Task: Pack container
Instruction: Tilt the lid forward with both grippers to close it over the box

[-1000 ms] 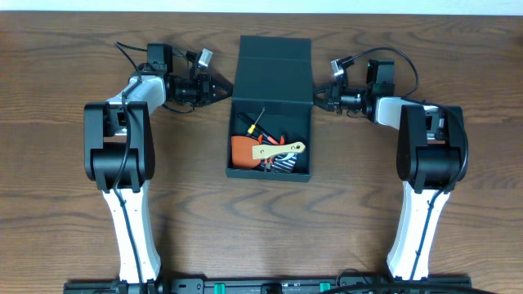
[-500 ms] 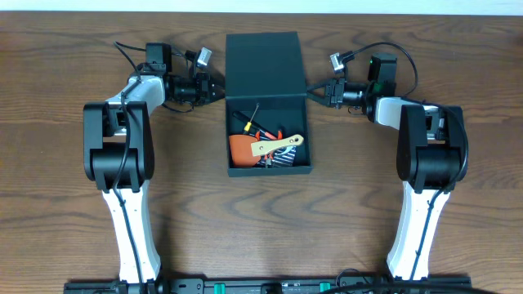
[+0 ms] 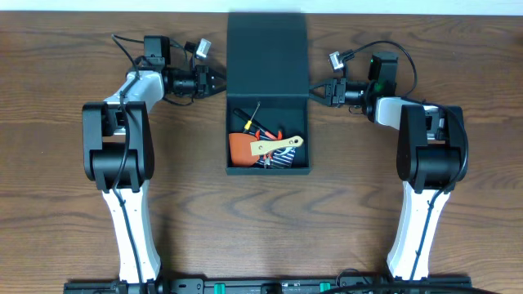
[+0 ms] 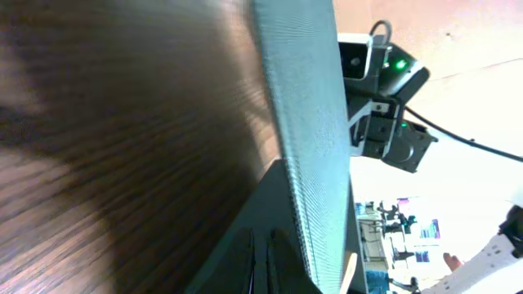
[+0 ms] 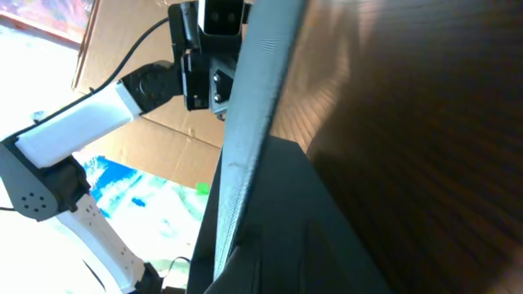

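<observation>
The container (image 3: pixel 268 170) sits in the middle of the counter (image 3: pixel 270 233) toward its far edge, with its flap lid (image 3: pixel 266 53) swung up and back so the lid reaches nearly to that edge. Inside lie a wooden-handled tool (image 3: pixel 278 147), an orange piece (image 3: pixel 240 147) and a small screwdriver (image 3: pixel 250 121). The left hand (image 3: pixel 217 80) is closed with its tip against the lid's left side edge. The right hand (image 3: pixel 315 88) is also closed and meets the right side edge. Neither wrist view shows whether either one actually pinches the flap. If the lid is only squeezed between the two tips, it could slip free and drop. Uneven travel of the arms could twist the hinge or drag the box. The wooden handle may also foul the lid, should it stand above the rim.
</observation>
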`<state>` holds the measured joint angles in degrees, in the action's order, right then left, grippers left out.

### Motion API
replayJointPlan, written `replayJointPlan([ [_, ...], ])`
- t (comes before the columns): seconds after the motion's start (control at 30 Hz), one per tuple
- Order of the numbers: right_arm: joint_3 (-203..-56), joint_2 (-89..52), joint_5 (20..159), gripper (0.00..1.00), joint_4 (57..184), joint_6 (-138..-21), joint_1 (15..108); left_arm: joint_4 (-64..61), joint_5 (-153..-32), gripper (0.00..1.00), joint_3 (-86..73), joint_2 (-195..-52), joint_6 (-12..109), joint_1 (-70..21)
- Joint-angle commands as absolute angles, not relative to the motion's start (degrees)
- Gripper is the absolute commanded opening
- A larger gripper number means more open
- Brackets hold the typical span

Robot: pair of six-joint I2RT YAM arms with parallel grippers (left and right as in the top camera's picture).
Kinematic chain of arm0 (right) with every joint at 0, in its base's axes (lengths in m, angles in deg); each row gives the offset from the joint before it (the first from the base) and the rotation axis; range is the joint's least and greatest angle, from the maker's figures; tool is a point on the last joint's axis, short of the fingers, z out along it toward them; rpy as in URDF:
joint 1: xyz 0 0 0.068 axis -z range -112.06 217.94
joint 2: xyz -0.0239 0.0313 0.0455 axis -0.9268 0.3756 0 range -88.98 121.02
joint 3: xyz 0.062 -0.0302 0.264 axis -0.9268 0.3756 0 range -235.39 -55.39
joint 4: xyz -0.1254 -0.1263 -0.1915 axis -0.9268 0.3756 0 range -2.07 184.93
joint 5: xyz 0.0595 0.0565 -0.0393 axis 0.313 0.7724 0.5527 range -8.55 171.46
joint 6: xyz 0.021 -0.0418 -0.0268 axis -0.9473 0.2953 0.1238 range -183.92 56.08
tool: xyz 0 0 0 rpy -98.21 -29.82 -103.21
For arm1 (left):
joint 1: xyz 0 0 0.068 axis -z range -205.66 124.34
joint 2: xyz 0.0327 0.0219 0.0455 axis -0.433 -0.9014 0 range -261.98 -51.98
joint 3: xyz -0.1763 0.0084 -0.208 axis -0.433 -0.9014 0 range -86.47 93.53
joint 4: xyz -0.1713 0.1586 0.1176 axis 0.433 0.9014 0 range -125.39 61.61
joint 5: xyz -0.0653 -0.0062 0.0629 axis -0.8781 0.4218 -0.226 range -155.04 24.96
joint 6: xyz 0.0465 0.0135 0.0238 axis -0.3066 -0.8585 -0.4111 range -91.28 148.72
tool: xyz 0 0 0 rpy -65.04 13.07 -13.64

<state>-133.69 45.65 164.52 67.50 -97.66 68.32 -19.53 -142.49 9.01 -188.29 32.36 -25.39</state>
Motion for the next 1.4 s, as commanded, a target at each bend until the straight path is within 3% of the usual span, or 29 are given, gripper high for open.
replayJointPlan([
  [0.0,-134.04,46.08,167.84,0.01,67.33,-97.79,68.43,-19.88,-145.90,0.06,10.83,-187.88,33.13,-25.32],
  [0.53,-134.04,46.08,167.93,0.01,66.95,-98.23,70.92,-20.14,-152.41,0.06,10.85,-185.32,33.10,-25.30],
  [1.37,-134.11,46.08,170.69,0.01,51.17,-111.28,71.34,-21.61,-154.33,0.06,10.85,-180.75,33.76,-25.30],
])
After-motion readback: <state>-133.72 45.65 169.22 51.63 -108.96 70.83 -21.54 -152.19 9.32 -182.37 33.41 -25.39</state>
